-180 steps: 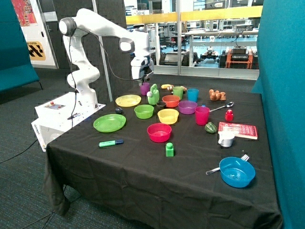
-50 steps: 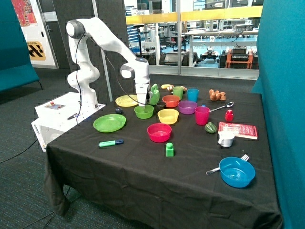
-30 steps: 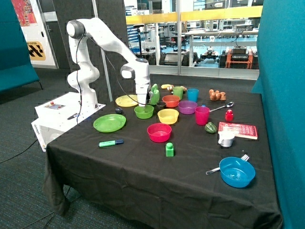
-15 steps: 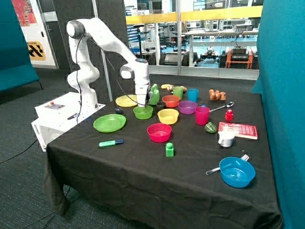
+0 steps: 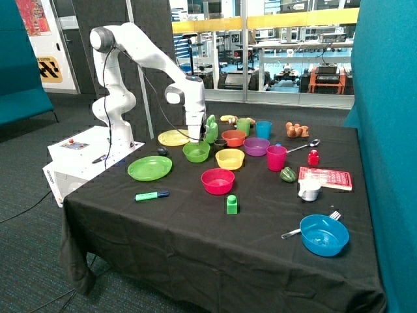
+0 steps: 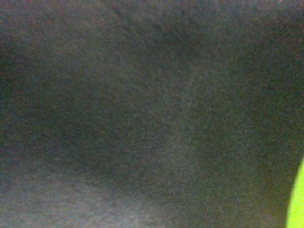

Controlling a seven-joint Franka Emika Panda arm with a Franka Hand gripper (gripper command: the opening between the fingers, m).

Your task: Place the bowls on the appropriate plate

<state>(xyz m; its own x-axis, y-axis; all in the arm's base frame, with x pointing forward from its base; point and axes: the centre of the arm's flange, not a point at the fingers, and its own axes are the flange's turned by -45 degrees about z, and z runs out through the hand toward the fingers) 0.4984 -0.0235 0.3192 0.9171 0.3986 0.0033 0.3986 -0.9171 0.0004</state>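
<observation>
Small round lime green bowl (image 5: 196, 151), gripper (image 5: 194, 138) at its rim; grip indiscernible. Yellow bowl (image 5: 229, 158) at its 3 o'clock. Wrist view shows only black tablecloth (image 6: 142, 118), perhaps a lime edge.

White jointed arm (image 5: 140, 55), grey joint caps, black cable.

Landmark: pink-red bowl (image 5: 217, 180) on black tablecloth (image 5: 195, 241).
- Green block (image 5: 232, 205): just in front of it.
- Green marker (image 5: 152, 195): near, toward the robot base.
- Pink cup (image 5: 276, 158): behind, to the far side.
- Red book (image 5: 325, 177): beyond the cup.
- Blue bowl (image 5: 324, 235) with fork (image 5: 333, 214): well apart, at the front corner.
</observation>
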